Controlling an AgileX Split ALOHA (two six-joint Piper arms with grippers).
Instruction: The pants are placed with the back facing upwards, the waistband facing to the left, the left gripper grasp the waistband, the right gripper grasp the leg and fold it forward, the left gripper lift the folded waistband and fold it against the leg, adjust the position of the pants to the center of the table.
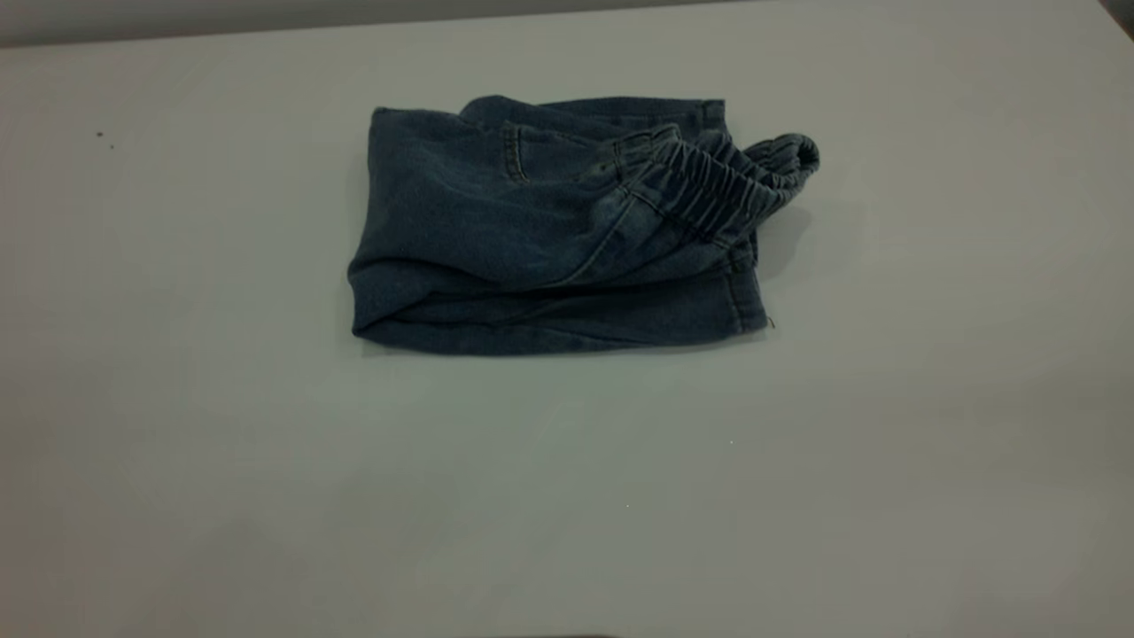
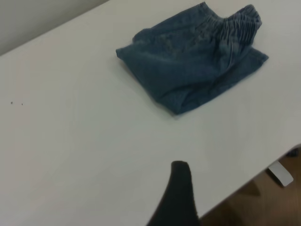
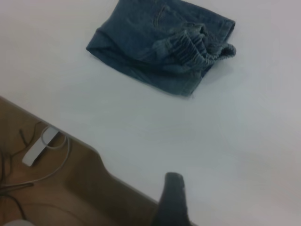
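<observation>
A: State the position of the pants [image 1: 549,235].

B: They lie folded in a compact bundle on the desk [image 1: 177,461], toward the far side and about midway between left and right. The waistband [image 1: 722,182] is folded over on top and ends at the bundle's right edge, one loop of it standing up past the hem. The bundle's long axis runs left to right.

A: State of the left pincer [image 2: 176,195]?

B: Only one dark finger shows in the left wrist view, over the near edge of the desk. Whether it is wide or narrow: cannot tell. It holds nothing, and it is well apart from the pants.

A: And the right pincer [image 3: 171,200]?

B: Same condition: one dark finger in its own view, at the near desk edge, spread not determinable, nothing held, well apart from the bundle.

A: Which relation governs the next move?

B: Both folds appear complete, so the remaining step is likely centring. The bundle lies far of both pincers. Neither arm is clearly nearer. Any push or drag should bring the bundle toward the near side, squarely, without disturbing the raised waistband loop.
</observation>
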